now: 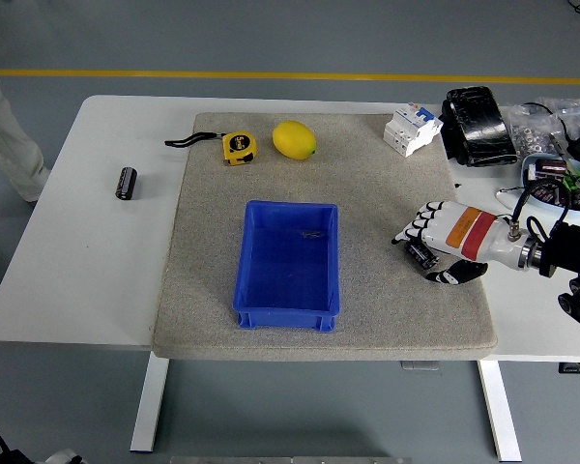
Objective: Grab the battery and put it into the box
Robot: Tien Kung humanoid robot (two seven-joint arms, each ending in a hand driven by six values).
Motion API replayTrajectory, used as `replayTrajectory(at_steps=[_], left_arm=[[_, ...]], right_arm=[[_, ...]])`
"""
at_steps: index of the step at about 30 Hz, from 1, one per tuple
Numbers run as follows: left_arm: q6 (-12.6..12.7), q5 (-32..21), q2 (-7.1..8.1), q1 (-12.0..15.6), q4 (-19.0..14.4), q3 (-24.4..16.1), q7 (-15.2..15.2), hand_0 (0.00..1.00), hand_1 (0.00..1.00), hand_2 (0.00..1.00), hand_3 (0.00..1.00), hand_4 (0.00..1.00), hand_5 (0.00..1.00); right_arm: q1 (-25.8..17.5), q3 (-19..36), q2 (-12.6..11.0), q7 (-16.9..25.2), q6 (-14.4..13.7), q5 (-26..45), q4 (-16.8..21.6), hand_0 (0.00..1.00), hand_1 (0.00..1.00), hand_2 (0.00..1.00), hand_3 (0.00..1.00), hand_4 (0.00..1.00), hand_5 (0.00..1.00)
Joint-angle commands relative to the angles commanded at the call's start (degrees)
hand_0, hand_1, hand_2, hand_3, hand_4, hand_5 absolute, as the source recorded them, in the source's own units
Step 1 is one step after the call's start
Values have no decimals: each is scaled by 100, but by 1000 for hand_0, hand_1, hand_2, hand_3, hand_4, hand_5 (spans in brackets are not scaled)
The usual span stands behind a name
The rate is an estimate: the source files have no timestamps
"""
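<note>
A small black battery [421, 254] lies on the grey mat [213, 290], right of the blue box [290, 263]. My right hand [419, 257], white with black fingertips, is lowered over it. The fingers [412, 230] reach across the battery's far side and the thumb [454, 276] is spread on its near side. The fingers are still extended, not curled closed. The box looks empty and stands at the mat's middle. A second black battery [126, 182] lies on the bare white table [77, 251] at the far left. A bit of the left arm shows at the bottom left corner.
A yellow tape measure [236, 147] and a lemon [294, 139] lie at the mat's back. A white breaker [412, 130], a black package [478, 126] and a bowl of parts [557, 182] crowd the back right. A person's leg [2, 126] stands beyond the table's left end.
</note>
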Motion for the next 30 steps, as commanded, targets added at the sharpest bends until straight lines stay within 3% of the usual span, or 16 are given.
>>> replayTrajectory(at_steps=[2, 3, 14, 15, 17, 30], left_arm=[[0, 1, -1, -4, -1, 5, -2, 747, 718, 755, 571, 607, 535], [1, -2, -2, -5, -1, 7, -3, 749, 720, 756, 571, 606, 536], [-8, 2, -7, -13, -13, 22, 3, 748, 723, 758, 570, 606, 536], [-9, -2, -5, -15, -14, 26, 2, 749, 723, 760, 571, 606, 536], [-8, -18, -4, -16, -14, 33, 1, 749, 723, 760, 571, 606, 536], [-19, 22, 2, -2, -7, 3, 2, 750, 723, 762, 570, 606, 535]], right_arm=[[14, 5, 12, 12, -8, 32, -45, 742, 679, 723, 780, 803, 174], [22, 8, 22, 15, -14, 48, -74, 713, 648, 669, 694, 720, 162], [29, -31, 99, 19, -39, 63, -272, 701, 631, 643, 665, 693, 148], [29, -35, 101, 19, -40, 62, -279, 688, 611, 626, 637, 646, 123], [31, -35, 101, 20, -40, 62, -295, 688, 611, 626, 637, 646, 123], [58, 66, 47, 49, -47, 65, -211, 679, 595, 618, 612, 608, 120]])
